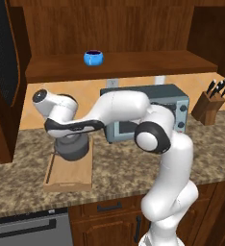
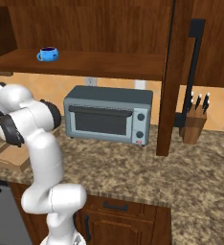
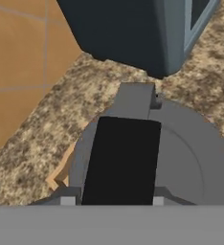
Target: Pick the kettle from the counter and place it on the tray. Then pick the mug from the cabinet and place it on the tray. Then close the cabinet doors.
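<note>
Kettle [image 1: 72, 148] sits over far end of tray [image 1: 68, 174], under your gripper [image 1: 66, 139]. Fingers hidden: can't tell if you're gripping the handle. Release crooked and kettle may catch rim, tip onto counter [image 1: 124, 168]. One cabinet [image 1: 114, 29], one toaster oven [image 2: 109, 115], one mug [image 1: 93, 57] on shelf.

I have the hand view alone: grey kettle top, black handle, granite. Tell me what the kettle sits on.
Observer: In the left base view the kettle stands at the far end of the wooden tray.
Operator: Report the mug.
Observer: The blue mug sits upright on the cabinet shelf, above the toaster oven.
Operator: Give me the doors.
Observer: The cabinet doors stand open, one beside the knife block.
</note>
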Robot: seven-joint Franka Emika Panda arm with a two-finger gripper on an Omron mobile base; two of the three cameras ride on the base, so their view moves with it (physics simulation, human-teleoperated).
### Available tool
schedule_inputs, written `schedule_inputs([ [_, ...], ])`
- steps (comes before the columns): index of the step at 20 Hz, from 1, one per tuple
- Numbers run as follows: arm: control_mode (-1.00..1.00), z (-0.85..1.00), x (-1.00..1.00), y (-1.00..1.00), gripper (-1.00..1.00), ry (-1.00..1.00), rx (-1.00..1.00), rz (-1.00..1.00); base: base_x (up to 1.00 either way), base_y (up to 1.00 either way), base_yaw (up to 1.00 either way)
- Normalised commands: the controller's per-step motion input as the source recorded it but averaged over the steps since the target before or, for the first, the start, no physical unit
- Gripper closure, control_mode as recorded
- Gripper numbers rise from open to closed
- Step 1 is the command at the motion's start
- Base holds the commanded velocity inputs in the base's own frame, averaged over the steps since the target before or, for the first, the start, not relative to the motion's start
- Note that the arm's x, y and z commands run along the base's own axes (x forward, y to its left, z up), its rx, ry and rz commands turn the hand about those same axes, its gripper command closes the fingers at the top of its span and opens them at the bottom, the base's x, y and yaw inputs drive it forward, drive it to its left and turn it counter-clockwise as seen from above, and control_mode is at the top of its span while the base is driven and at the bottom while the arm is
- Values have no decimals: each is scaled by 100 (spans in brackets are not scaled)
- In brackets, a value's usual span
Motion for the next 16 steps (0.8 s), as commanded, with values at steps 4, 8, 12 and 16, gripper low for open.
schedule_inputs([
  [4,-100,-21,-10,0,-100,-11,0,0,0,0,0],
  [8,-100,-6,-20,0,-100,-12,1,0,0,0,0],
  [12,-100,26,-48,0,-100,-9,7,-3,0,0,0],
  [16,-100,81,-78,0,-100,-2,10,-3,0,0,0],
])
